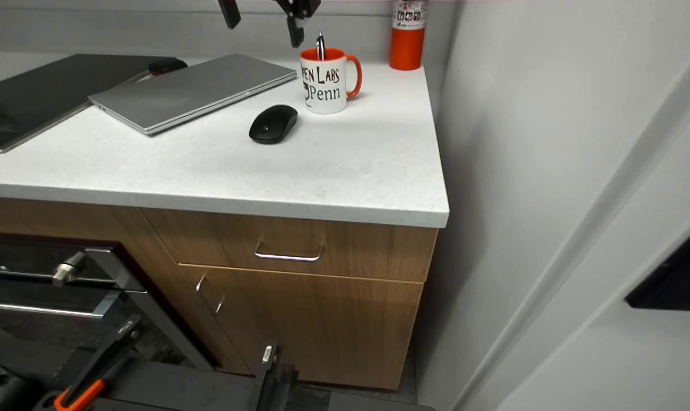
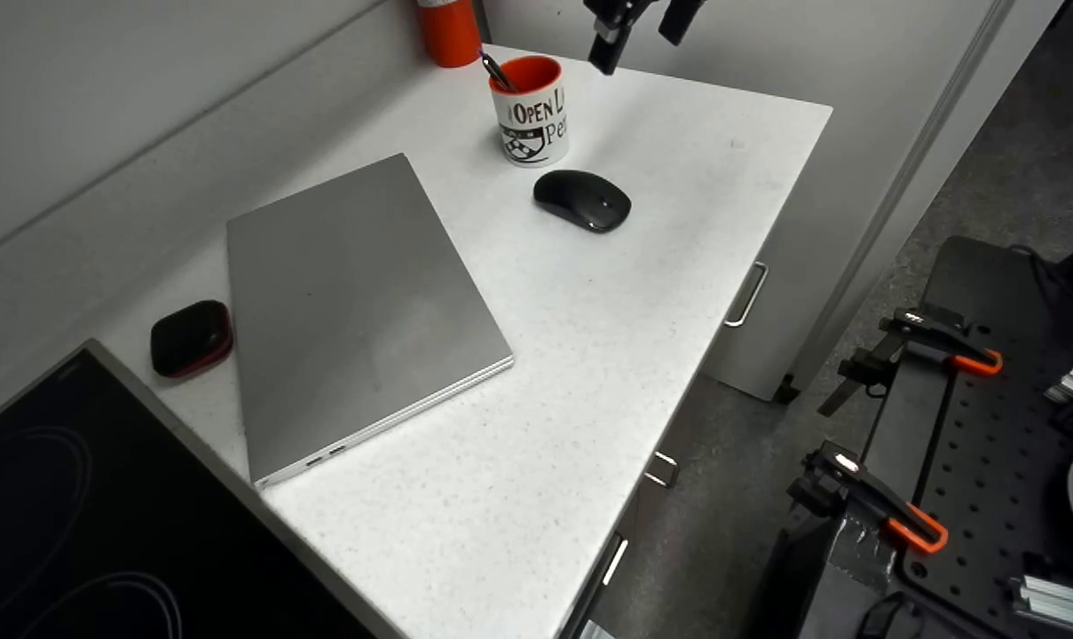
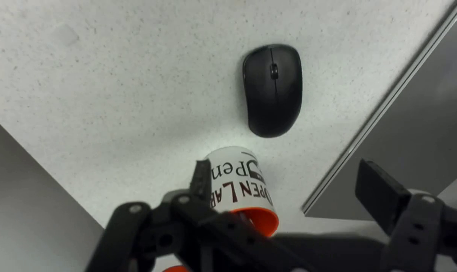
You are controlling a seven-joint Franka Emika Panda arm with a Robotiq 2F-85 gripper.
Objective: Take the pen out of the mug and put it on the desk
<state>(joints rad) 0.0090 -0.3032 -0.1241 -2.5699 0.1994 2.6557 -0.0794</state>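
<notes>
The white mug (image 1: 325, 91) with red interior and handle stands upright on the white desk (image 1: 367, 165), and shows in an exterior view (image 2: 533, 124) and the wrist view (image 3: 237, 185). The pen (image 1: 321, 47) leans inside the mug with its upper end above the rim, as also seen in an exterior view (image 2: 498, 73). In the wrist view my gripper mostly hides the pen. My gripper (image 1: 263, 34) is open and empty above the desk, also at the top of an exterior view (image 2: 640, 49). In the wrist view its fingers (image 3: 283, 170) are wide apart, one overlapping the mug.
A black mouse (image 1: 273, 124) lies in front of the mug. A closed grey laptop (image 2: 358, 311) and a dark red-edged case (image 2: 190, 339) lie beside a black cooktop (image 2: 66, 524). A red-and-white canister (image 1: 407, 48) stands behind the mug near a pale wall (image 1: 550, 142).
</notes>
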